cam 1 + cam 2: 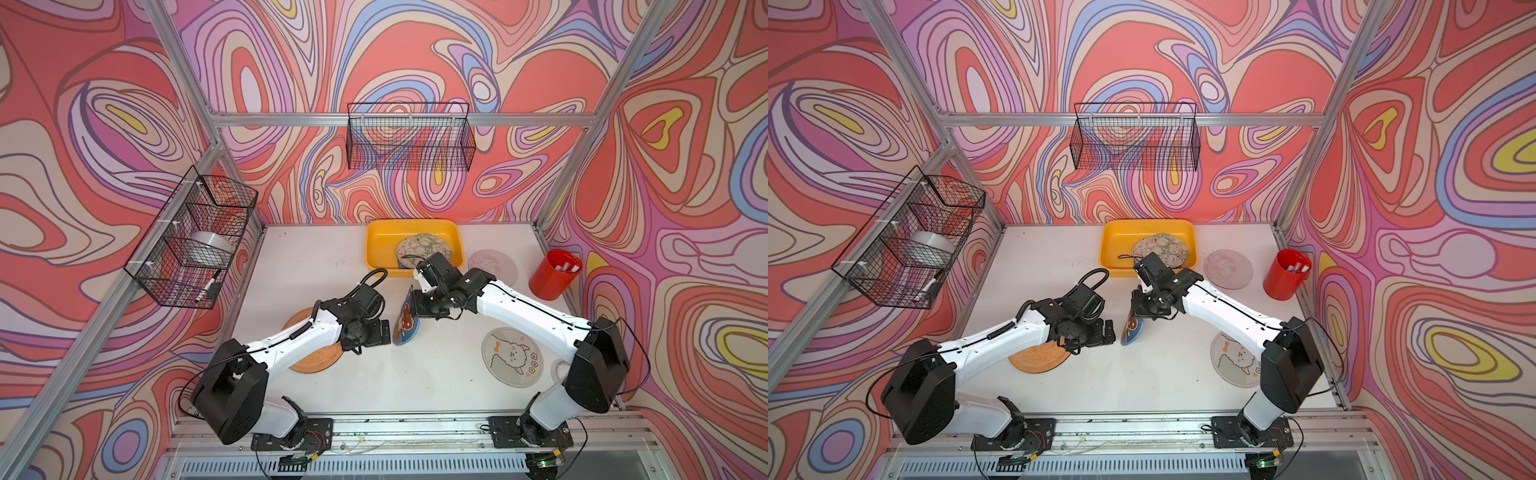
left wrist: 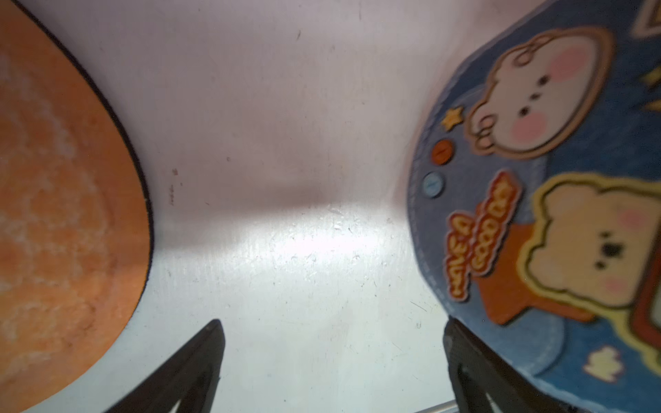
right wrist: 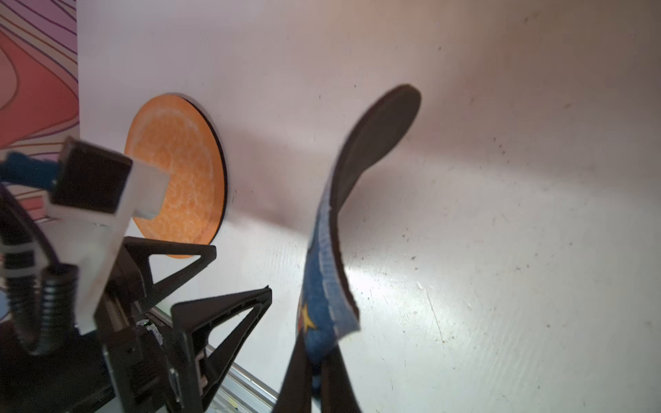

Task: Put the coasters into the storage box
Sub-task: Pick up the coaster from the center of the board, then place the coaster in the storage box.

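A blue cartoon coaster [image 1: 406,322] [image 3: 325,271] stands on edge above the table centre, bent, with my right gripper [image 3: 318,354] [image 1: 417,305] shut on its upper rim. My left gripper [image 2: 332,323] [image 1: 384,332] is open just left of it, with only bare table between its fingers; the blue coaster [image 2: 536,178] hangs just clear of the fingers. The yellow storage box [image 1: 374,237] [image 1: 1108,239] at the back holds coasters, with a pale patterned one on top. An orange coaster [image 1: 316,361] [image 2: 53,214] [image 3: 179,171] lies under my left arm. A pink coaster [image 1: 492,266] and an alpaca coaster [image 1: 513,357] lie on the right.
A red cup [image 1: 552,274] stands at the right edge of the table. Black wire baskets hang on the back wall [image 1: 409,137] and the left wall [image 1: 195,237]; the left one holds a round white thing [image 1: 208,247]. My two wrists are close together at the table centre.
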